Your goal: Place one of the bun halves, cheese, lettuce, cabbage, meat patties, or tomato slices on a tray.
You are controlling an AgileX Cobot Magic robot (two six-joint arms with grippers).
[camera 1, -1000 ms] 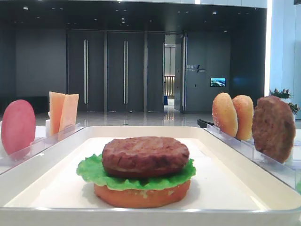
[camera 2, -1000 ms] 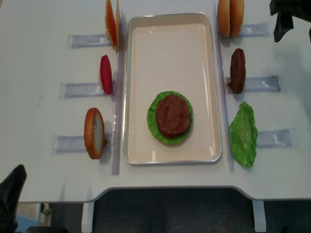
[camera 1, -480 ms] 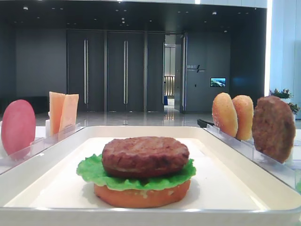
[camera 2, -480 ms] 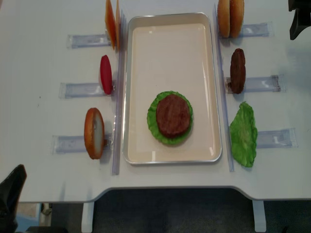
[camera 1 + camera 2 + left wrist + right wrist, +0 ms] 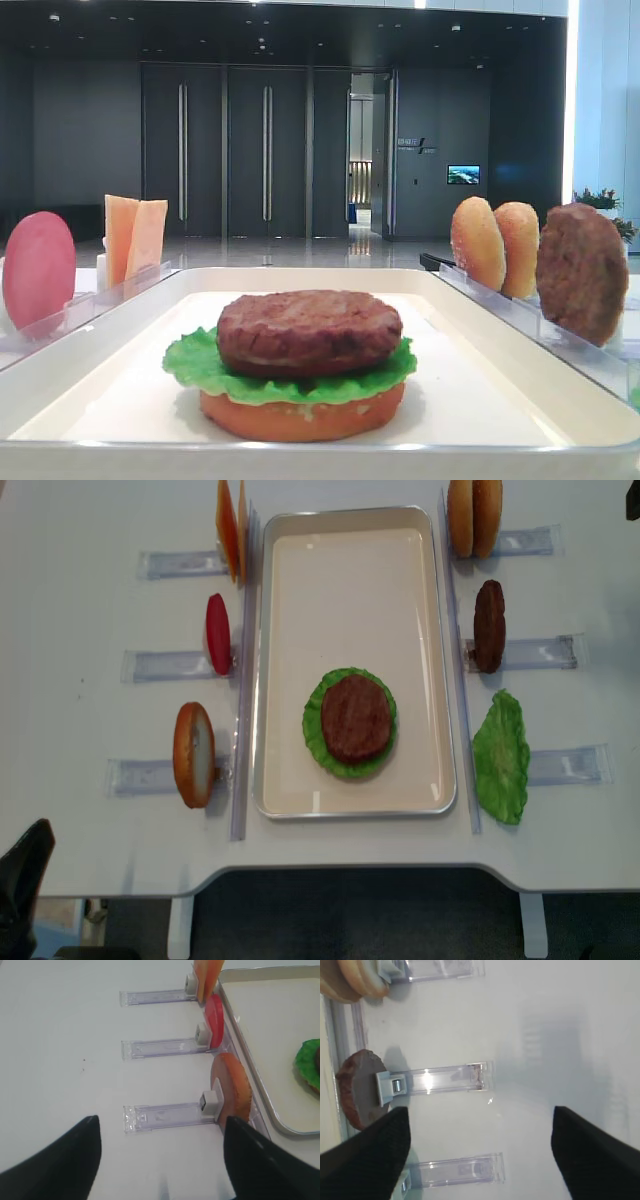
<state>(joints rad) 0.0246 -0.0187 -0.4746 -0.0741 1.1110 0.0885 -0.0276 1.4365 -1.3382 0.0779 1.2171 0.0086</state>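
Stacking is paused at the meat patty (image 5: pixel 354 718) near the tray's (image 5: pixel 350 570) front edge; both spread, empty tools (image 5: pixel 480 1160) (image 5: pixel 160 1160) must fetch another ingredient.

No text, label, brand or number is showing legibly anywhere in these views. A small white sign (image 5: pixel 410 145) is hanging on the dark back wall beside the doorway, but its lettering is coming out too small and blurred to read. A lit wall screen (image 5: pixel 463 174) farther right is glowing blue with nothing readable on it, and the clear racks (image 5: pixel 165 1046), the tray (image 5: pixel 350 580) and the food pieces are bearing no markings that can be made out.
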